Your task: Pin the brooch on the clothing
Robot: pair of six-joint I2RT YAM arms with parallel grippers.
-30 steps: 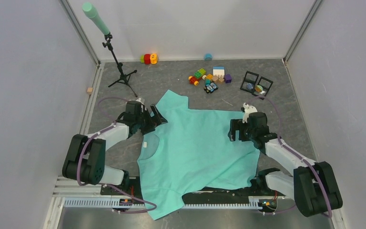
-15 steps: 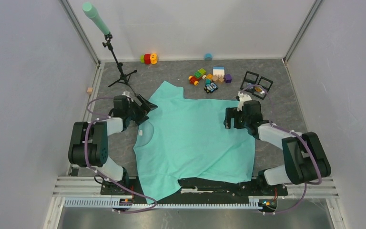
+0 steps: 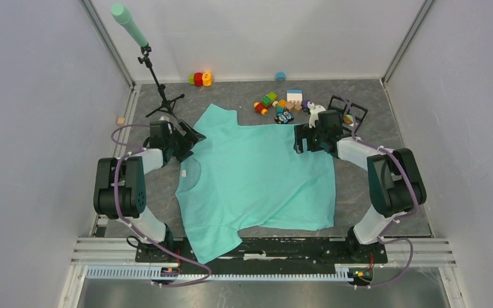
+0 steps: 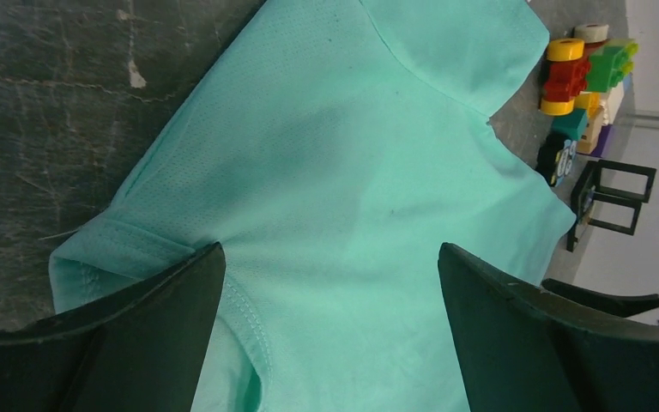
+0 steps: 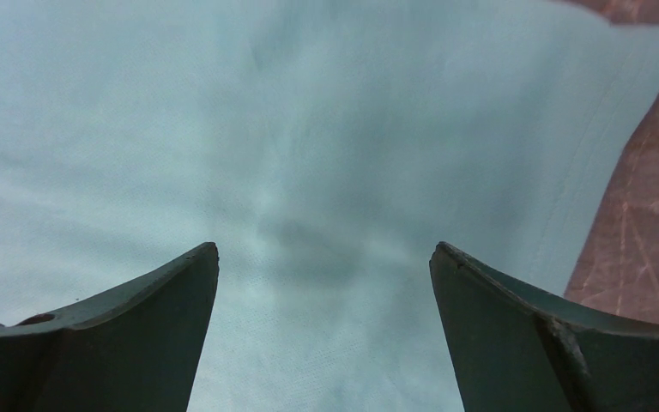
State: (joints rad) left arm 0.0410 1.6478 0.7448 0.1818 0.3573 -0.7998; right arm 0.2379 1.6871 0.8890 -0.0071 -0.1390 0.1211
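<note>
The mint-green T-shirt lies spread flat on the dark table. My left gripper is open at the shirt's far left shoulder, by the collar. In the left wrist view its jaws stand wide apart over the fabric. My right gripper is open at the shirt's far right corner, and its wrist view shows wide jaws over plain fabric. A black two-part frame case with a small round golden thing stands behind the right arm. I cannot tell if that is the brooch.
Toy blocks lie just beyond the shirt and show in the left wrist view. A tripod with a green-topped pole stands at the far left. Red and yellow toys and a blue piece sit by the back wall.
Both arms have reached farther from their bases, and the shirt has slid away with them and lies flatter. The right arm now covers part of the black case.
</note>
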